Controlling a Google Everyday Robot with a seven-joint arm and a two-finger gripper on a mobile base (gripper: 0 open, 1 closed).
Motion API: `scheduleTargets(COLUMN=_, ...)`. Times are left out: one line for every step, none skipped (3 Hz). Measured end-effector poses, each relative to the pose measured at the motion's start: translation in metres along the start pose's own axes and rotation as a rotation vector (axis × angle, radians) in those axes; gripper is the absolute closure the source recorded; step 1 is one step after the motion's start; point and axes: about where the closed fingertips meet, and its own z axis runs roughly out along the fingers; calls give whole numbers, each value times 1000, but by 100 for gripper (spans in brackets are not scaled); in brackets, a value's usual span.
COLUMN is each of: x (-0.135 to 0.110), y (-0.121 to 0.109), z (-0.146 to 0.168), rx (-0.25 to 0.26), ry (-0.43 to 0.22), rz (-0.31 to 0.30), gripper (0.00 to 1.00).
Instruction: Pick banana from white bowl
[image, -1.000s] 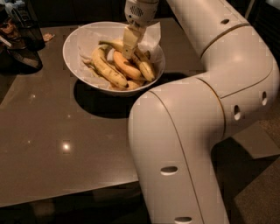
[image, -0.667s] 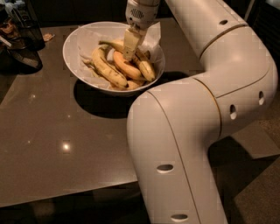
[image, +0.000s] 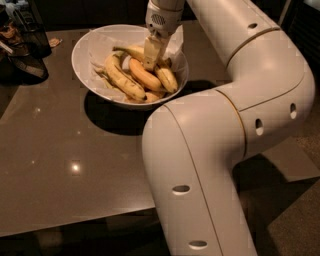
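Observation:
The white bowl, lined with crumpled white paper, stands at the back of the brown table. It holds several bananas. The banana, long and curved with a dark greenish stem pointing left, lies along the back of the pile and passes under my gripper. A plump orange-yellow banana lies in the middle and a paler yellow one on the left. My gripper points straight down into the bowl, right on the curved banana's middle, next to the orange one.
Dark containers and clutter stand at the table's back left corner. My large white arm links fill the right side and hang over the table's front right edge. The brown table spreads out in front of the bowl.
The gripper stays down in the bowl at the same spot among the bananas. The arm's lower link has shifted slightly to the left.

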Motion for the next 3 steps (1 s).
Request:
scheduleTargets(x=5, y=1, z=-8, rx=17, ry=16, rz=-17, gripper=81)
scheduleTargets(x=10, y=3, z=-16, rx=29, ry=26, rz=-34, gripper=100)
scheduleTargets(x=1, y=-5, z=-13, rx=54, ry=-2, rz=-35, gripper=100)
